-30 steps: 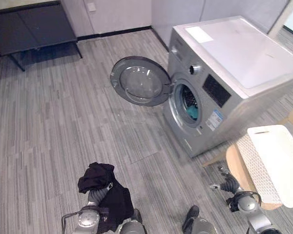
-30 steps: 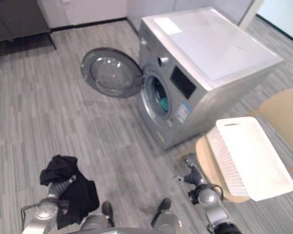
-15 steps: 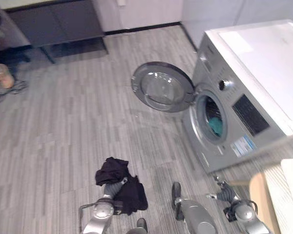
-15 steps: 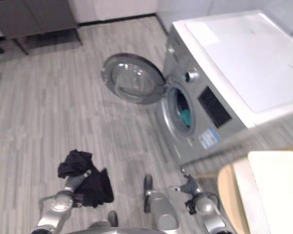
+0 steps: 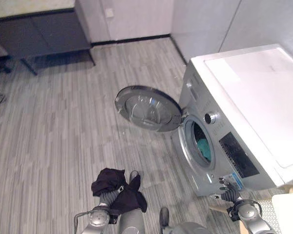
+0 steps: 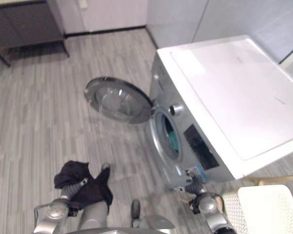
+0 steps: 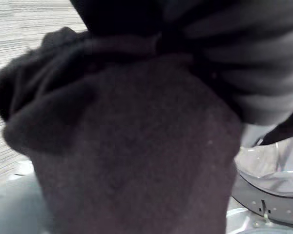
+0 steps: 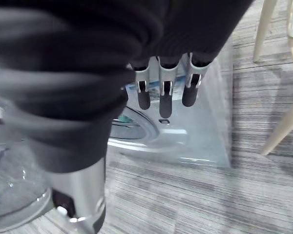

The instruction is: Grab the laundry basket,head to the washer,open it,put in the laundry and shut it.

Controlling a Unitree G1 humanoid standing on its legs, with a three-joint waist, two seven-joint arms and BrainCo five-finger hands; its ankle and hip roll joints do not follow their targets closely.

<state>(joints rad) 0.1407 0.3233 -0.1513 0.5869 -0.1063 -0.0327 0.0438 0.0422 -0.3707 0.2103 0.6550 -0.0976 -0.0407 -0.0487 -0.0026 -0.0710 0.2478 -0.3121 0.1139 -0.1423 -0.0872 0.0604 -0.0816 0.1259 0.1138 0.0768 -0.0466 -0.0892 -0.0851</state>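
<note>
A black garment (image 5: 113, 181) is bunched in my left hand (image 5: 108, 197) and drapes over it, low above the floor in front of the washer; it also spreads across the left wrist view (image 7: 127, 146). The silver washer (image 5: 244, 112) stands at the right with its round door (image 5: 147, 108) swung open to the left. Something teal lies inside the drum (image 5: 202, 146). My right hand (image 5: 228, 191) hovers by the washer's lower front corner, its fingers (image 8: 164, 92) straight and holding nothing. The white laundry basket (image 6: 269, 209) sits at the lower right.
The basket rests on a light wooden chair (image 8: 282, 127) just right of the washer. A dark low cabinet (image 5: 39, 34) stands against the far wall at the upper left. Grey plank floor (image 5: 53, 131) spreads left of the open door.
The camera has shifted, so the washer now looms larger and the basket has slid to the lower right corner. My left hand still carries the black garment; the right hand stays straight-fingered.
</note>
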